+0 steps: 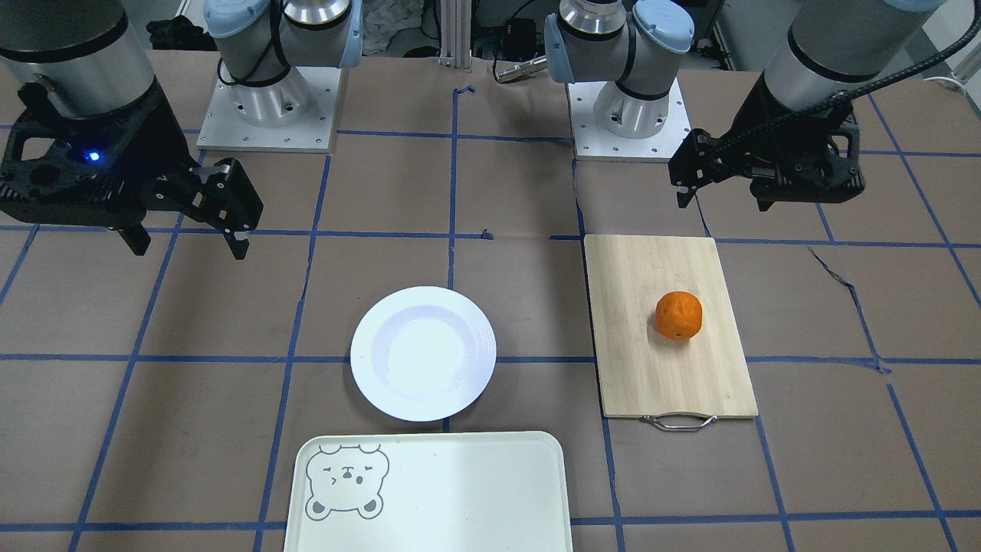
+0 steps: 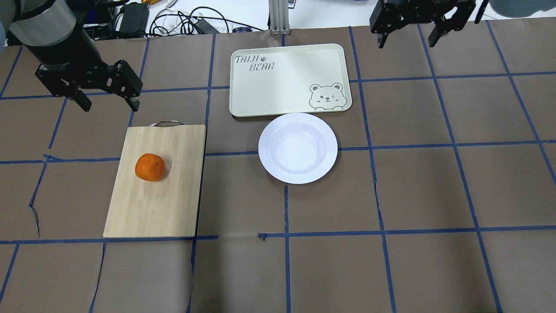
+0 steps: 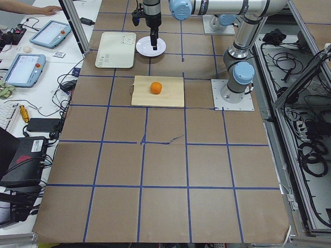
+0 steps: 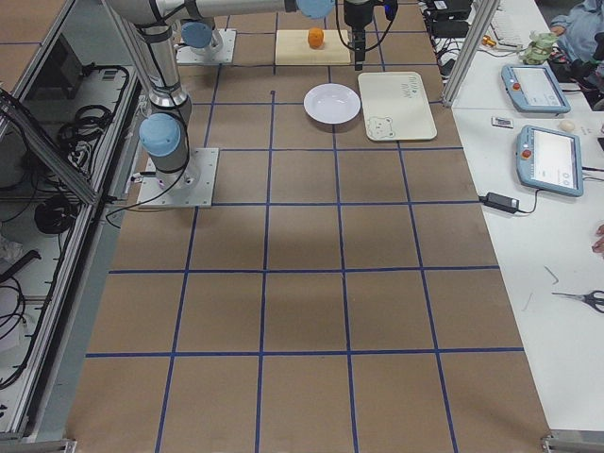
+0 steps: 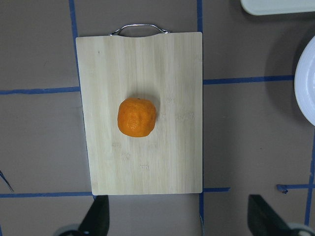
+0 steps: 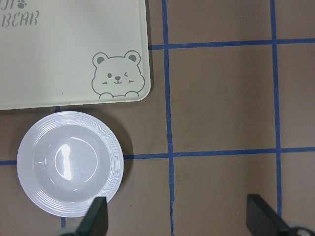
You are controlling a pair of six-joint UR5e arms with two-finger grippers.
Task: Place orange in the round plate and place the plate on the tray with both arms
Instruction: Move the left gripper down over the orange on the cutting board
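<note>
The orange (image 1: 679, 315) (image 2: 150, 167) (image 5: 137, 117) rests in the middle of a wooden cutting board (image 2: 152, 204). Apart from it, the round plate (image 1: 423, 353) (image 2: 298, 148) (image 6: 70, 163) lies bare on the table, just beside the tray (image 1: 460, 491) (image 2: 282, 82) (image 6: 59, 59), which holds nothing. My left gripper (image 2: 108, 104) (image 1: 724, 203) (image 5: 179, 221) hovers open above the board, holding nothing. High over the table near the tray's far corner, my right gripper (image 2: 408, 41) (image 1: 190, 247) (image 6: 179, 221) is open too, with the plate below to one side.
The board (image 1: 659, 368) has a metal handle (image 2: 165, 123) at its far end. Brown paper with blue tape lines covers the table. Cables and devices lie beyond the far edge (image 2: 173, 21). Operators' tablets (image 4: 552, 156) sit on a side bench.
</note>
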